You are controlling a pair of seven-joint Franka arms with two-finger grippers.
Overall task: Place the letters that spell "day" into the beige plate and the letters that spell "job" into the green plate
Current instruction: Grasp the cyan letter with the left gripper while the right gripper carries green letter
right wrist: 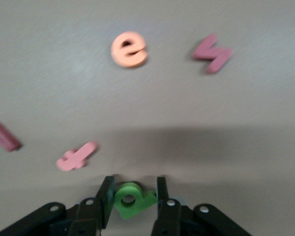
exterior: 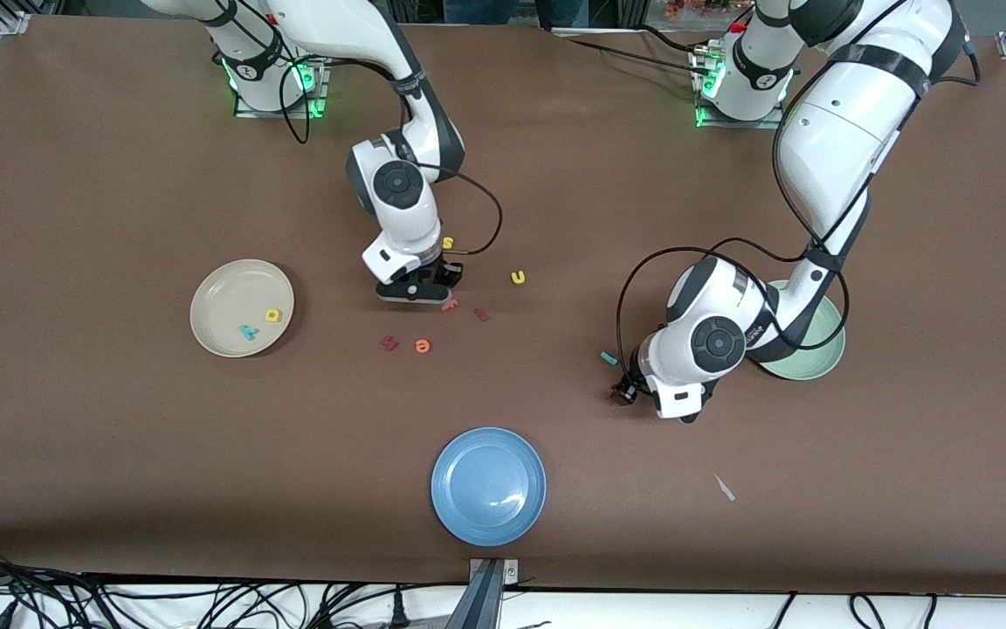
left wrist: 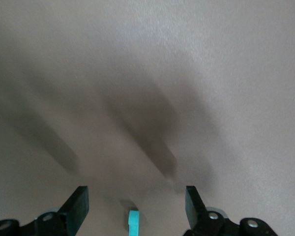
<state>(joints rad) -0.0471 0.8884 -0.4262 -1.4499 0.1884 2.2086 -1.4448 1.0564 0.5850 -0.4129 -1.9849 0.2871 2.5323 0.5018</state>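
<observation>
1. I see my right hand (right wrist: 132, 194) low over the brown counter (exterior: 119, 454), its fingers closed on the small green letter "d" (right wrist: 132, 200), which lies flat.
2. My left hand (left wrist: 132, 206) is wide open around the thin teal bar letter "j" (left wrist: 133, 221), holding nothing; the bar's long side runs along the fingers.
3. The yellow "a" (exterior: 272, 315) and teal "y" (exterior: 248, 332) lie in the round beige plate (exterior: 215, 297).
4. The pale green plate (exterior: 822, 354) sits under my left arm.

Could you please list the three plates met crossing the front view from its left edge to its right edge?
beige plate → blue plate → green plate, partly covered by the left arm.
</observation>
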